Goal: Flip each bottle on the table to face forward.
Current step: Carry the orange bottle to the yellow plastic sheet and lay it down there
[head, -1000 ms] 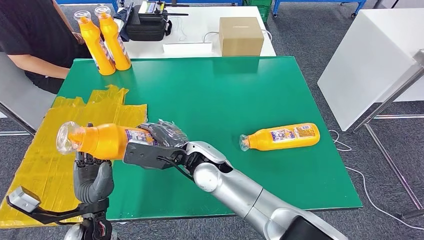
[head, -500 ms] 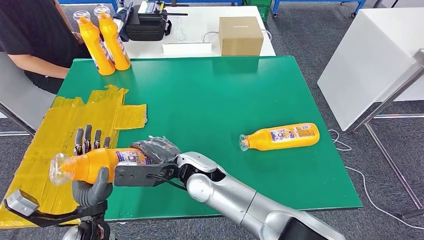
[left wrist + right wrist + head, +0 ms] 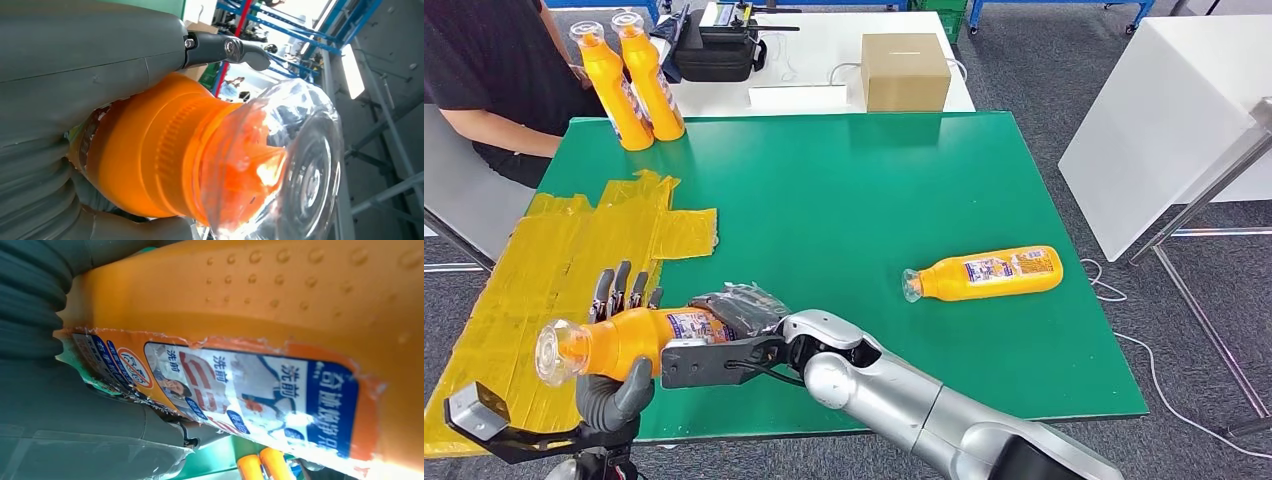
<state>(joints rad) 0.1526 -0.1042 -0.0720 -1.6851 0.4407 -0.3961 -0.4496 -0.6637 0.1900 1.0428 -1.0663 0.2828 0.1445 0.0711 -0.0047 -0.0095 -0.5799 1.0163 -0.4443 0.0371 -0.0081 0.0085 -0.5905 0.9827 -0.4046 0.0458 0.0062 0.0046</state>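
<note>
The green desk (image 3: 844,200) fills most of my view, with a big patch of yellow tape (image 3: 534,270) stuck over its left side. A person in a black shirt (image 3: 484,70) sits off the far-left corner, and a brown cardboard box (image 3: 906,70) sits on the white table past the far edge.

Both of my hands are on the same orange bottle (image 3: 634,335), which lies sideways in the air over the near-left part of the desk, clear cap pointing left. My right hand (image 3: 734,310) wraps around the label end, and my left hand (image 3: 614,340) cradles the neck end from underneath, thumb up against the front (fingers poking up behind it).

Another orange bottle (image 3: 989,272) lies flat near the right edge, cap pointing left. Two upright bottles (image 3: 629,85) stand together at the far-left corner.
</note>
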